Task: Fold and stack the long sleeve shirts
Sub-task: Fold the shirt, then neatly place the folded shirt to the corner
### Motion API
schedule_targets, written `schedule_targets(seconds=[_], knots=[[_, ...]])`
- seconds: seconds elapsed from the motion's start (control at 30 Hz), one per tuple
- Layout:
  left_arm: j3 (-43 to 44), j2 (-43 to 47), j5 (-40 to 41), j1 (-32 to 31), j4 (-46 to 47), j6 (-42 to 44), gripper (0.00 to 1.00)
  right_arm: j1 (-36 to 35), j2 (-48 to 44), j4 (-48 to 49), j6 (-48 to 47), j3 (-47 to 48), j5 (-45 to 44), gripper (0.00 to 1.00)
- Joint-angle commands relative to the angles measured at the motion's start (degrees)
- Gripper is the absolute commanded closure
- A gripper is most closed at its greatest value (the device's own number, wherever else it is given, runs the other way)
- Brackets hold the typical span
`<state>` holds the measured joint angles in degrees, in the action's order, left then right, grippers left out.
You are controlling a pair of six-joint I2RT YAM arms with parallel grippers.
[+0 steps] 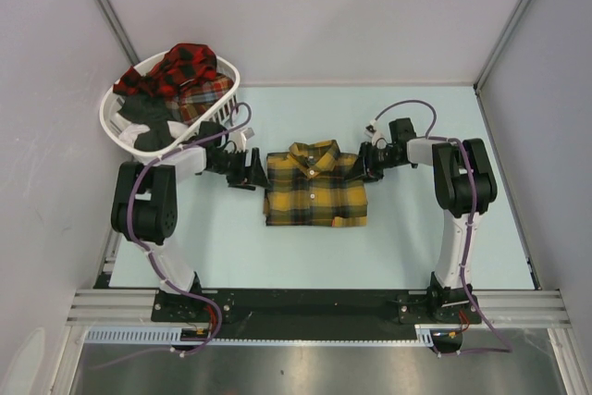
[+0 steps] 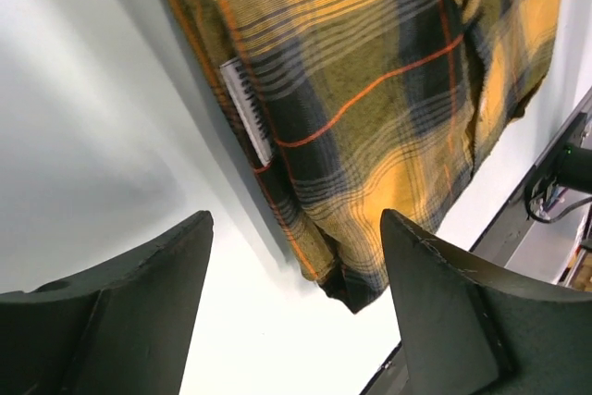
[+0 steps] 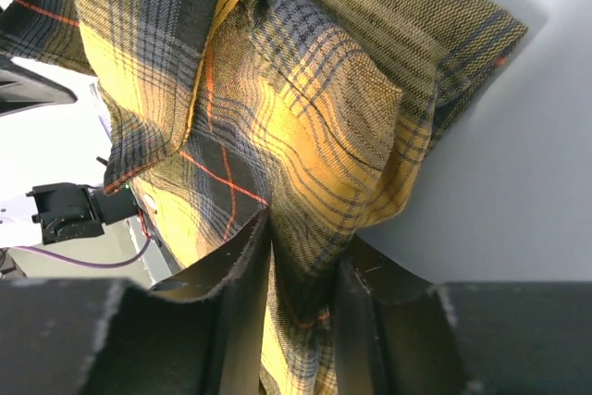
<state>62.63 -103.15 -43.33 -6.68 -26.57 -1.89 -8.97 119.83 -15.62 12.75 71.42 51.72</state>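
Observation:
A mustard-yellow plaid long sleeve shirt (image 1: 314, 184) lies folded, collar up, in the middle of the table. My left gripper (image 1: 252, 171) stands open just off its left edge; in the left wrist view the shirt (image 2: 370, 90) lies beyond the spread fingers of the left gripper (image 2: 296, 228), which have nothing between them. My right gripper (image 1: 365, 166) is at the shirt's right edge. In the right wrist view the right gripper (image 3: 310, 252) is shut on a bunched fold of the yellow shirt (image 3: 305, 90). Red-and-black plaid shirts (image 1: 185, 67) are heaped in the basket.
A white laundry basket (image 1: 111, 122) sits at the table's far left corner, close behind the left arm. Grey walls enclose the table on three sides. A black rail (image 1: 305, 302) carrying both arm bases runs along the near edge.

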Motion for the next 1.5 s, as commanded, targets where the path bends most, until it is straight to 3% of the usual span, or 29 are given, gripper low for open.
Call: schedule_targets(seconds=[0.0,0.23,0.33,0.37,0.57,0.9,0.97,1.0,1.27,1.47], knots=[[-3.0,-1.5,0.9,0.2,6.1,-4.3,0.22,-1.0,1.4,1.0,-0.3,-2.8,-3.6,0.67],[-1.2,-6.7,-1.7,-1.6,7.9,-6.0,0.3,-1.1,0.8,1.4,-0.3,-4.6,-4.2,0.73],[-0.2,-7.1,-1.8,-1.7,7.6,-6.3,0.27,-0.9,0.2,2.4,0.3,-4.2,-5.7,0.88],[-0.1,-6.6,-1.0,-1.7,7.3,-5.9,0.26,-0.6,0.1,3.0,0.6,-4.0,-6.1,0.99],[3.2,-4.8,1.7,-0.4,2.0,-1.1,0.21,3.2,1.7,3.6,-0.6,4.5,-11.6,1.0],[8.8,-4.2,4.7,0.8,-5.9,4.0,0.16,8.5,9.2,-6.5,-9.3,25.0,-20.5,1.0],[9.6,-4.6,4.9,0.9,-7.9,5.1,0.14,10.7,10.9,-11.3,-12.2,29.8,-20.8,1.0],[10.4,-4.9,5.0,0.9,-8.5,5.5,0.02,11.9,12.9,-13.4,-12.6,32.2,-21.2,1.0],[13.3,-4.3,5.7,0.7,-12.1,8.3,0.01,19.4,20.4,-33.5,-33.4,53.7,-25.0,1.0],[13.1,-3.5,5.5,0.4,-12.5,9.0,0.01,24.3,21.2,-33.9,-42.5,56.7,-29.2,1.0]])
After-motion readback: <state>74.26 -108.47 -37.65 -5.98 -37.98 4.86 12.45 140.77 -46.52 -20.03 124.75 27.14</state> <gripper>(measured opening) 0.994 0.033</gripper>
